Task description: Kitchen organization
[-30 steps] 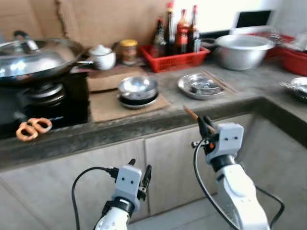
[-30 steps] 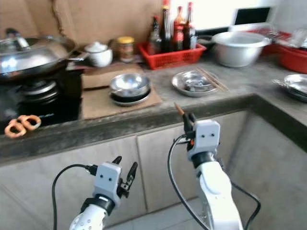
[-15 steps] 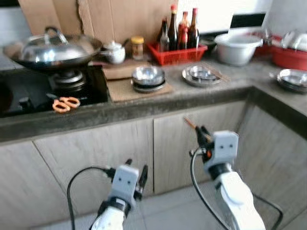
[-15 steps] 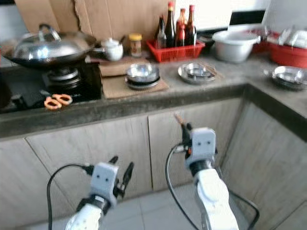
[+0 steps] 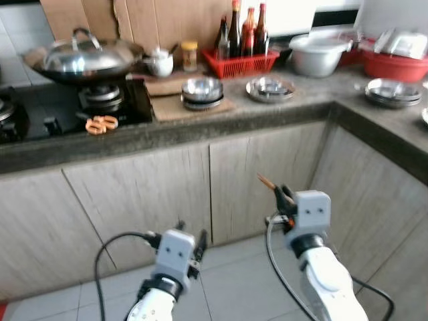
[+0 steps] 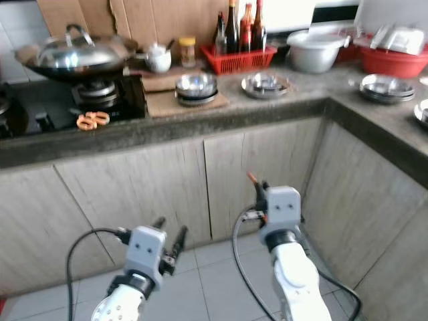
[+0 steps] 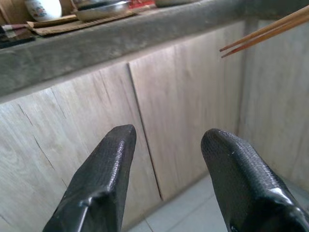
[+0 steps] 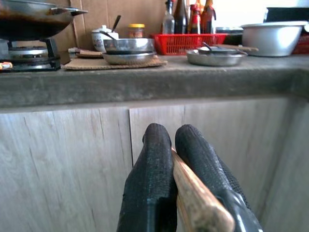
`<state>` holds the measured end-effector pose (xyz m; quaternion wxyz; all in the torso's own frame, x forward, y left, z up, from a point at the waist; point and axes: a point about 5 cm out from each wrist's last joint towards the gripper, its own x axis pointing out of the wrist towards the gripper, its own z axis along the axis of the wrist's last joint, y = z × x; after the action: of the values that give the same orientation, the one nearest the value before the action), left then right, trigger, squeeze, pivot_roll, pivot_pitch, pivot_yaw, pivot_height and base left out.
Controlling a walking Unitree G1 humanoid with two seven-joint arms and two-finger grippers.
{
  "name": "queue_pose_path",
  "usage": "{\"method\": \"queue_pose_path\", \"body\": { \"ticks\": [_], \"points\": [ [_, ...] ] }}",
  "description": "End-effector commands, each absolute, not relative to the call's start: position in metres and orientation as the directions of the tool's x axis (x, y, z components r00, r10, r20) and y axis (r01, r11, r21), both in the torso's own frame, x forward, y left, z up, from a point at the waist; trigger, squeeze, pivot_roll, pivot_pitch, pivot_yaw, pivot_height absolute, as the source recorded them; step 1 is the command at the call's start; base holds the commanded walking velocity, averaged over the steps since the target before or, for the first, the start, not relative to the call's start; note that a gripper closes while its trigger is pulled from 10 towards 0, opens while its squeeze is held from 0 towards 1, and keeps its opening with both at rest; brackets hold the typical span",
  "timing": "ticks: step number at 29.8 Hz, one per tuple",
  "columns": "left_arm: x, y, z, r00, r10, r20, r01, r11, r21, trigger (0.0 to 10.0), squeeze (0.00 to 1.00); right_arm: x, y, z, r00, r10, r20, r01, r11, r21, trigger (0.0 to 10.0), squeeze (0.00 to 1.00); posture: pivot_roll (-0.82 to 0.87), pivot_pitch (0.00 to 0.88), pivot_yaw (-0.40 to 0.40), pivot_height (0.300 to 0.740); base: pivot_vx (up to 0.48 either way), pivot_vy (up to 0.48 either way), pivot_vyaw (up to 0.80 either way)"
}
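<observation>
The view has pulled back from the surface (image 5: 200, 127). Right end effector (image 5: 279, 194) still pinches chopsticks (image 5: 266, 181); left end effector (image 5: 192, 239) stays spread.

Head views look down from afar at the counter (image 5: 200, 130) — wrist views face its cabinet doors (image 8: 87, 159) from low, close.

Counted on counter: four bottles (image 5: 243, 28) upper centre, one wok (image 5: 84, 59) upper left, one pair of scissors (image 5: 101, 124), one red basket (image 5: 242, 64).
</observation>
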<state>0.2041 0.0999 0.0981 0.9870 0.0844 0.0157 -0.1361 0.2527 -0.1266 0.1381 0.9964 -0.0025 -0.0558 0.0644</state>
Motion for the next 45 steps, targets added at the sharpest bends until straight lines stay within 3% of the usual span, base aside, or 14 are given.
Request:
{"method": "queue_pose_path", "body": {
  "ticks": [1,15,28,45],
  "points": [
    [0.2042,0.0946,0.0996,0.957,-0.286,-0.050,0.290,0.943,0.160,10.0,0.00,0.2514,-0.1321,0.1327,0.991,0.113,0.078,-0.112,0.994,-0.017,10.0,0.00,0.04,0.000,0.015,0.740,-0.349,0.000,-0.79],
    [0.2027,0.0942,0.0981,0.954,-0.294,-0.056,0.299,0.941,0.159,10.0,0.00,0.2469,-0.1325,0.1285,0.993,0.096,0.063,-0.094,0.995,-0.028,10.0,0.00,0.03,0.000,0.021,0.740,-0.336,0.000,-0.79],
    [0.2031,0.0956,0.0983,0.958,-0.280,-0.065,0.287,0.946,0.153,10.0,0.00,0.2467,-0.1295,0.1299,0.992,0.098,0.074,-0.096,0.995,-0.036,10.0,0.00,0.03,0.000,0.023,0.740,0.000,0.000,-0.79],
    [0.2044,0.0970,0.0994,0.961,-0.269,-0.065,0.276,0.949,0.151,10.0,0.00,0.2483,-0.1255,0.1322,0.988,0.125,0.088,-0.122,0.992,-0.033,10.0,0.00,0.03,0.005,0.022,0.740,0.105,0.000,0.00]
  ]
}}
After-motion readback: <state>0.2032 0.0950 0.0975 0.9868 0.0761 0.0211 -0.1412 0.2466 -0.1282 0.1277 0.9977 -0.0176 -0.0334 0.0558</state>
